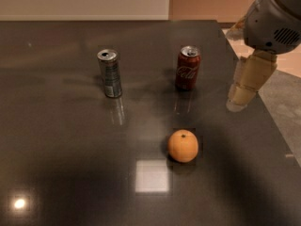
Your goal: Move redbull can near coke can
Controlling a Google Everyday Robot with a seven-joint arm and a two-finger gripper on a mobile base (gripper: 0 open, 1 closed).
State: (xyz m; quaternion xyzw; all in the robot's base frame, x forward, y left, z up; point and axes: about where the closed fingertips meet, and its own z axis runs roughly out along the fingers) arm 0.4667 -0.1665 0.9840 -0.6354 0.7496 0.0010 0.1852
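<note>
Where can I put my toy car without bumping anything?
Bare table shows left of the redbull can, between it and the coke can, and front left of the orange. Tightest: the right edge, where the gripper hangs beside the coke can.
</note>
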